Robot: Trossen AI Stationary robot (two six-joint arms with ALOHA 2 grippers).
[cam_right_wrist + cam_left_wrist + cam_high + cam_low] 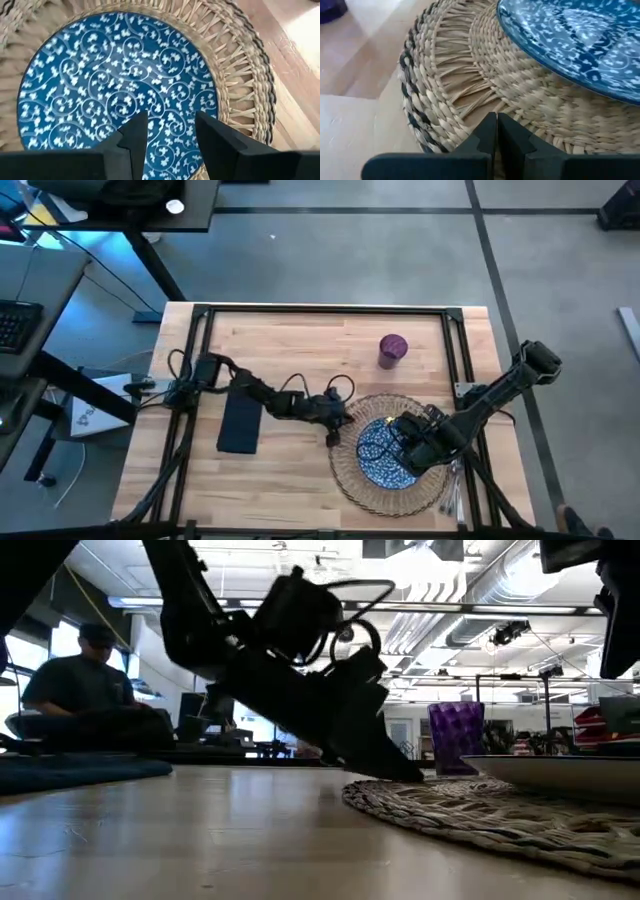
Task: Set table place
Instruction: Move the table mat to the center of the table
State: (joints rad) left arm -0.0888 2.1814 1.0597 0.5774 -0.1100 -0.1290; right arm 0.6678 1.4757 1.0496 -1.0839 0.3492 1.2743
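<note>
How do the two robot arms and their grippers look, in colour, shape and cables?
Both arms are dark, jointed, with black cables looping along them. The left gripper has two flat matte black fingers with stepped inner edges. The right gripper has similar black, angular, wedge-like fingers. No markings show.

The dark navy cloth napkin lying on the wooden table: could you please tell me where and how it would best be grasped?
The dark navy cloth napkin lies flat as a long rectangle on the light wooden table, so nothing sticks up to grab. Probably best to come straight down on a short end and pinch the edge there. The left gripper, shut at the round woven wicker mat, is nearer.
</note>
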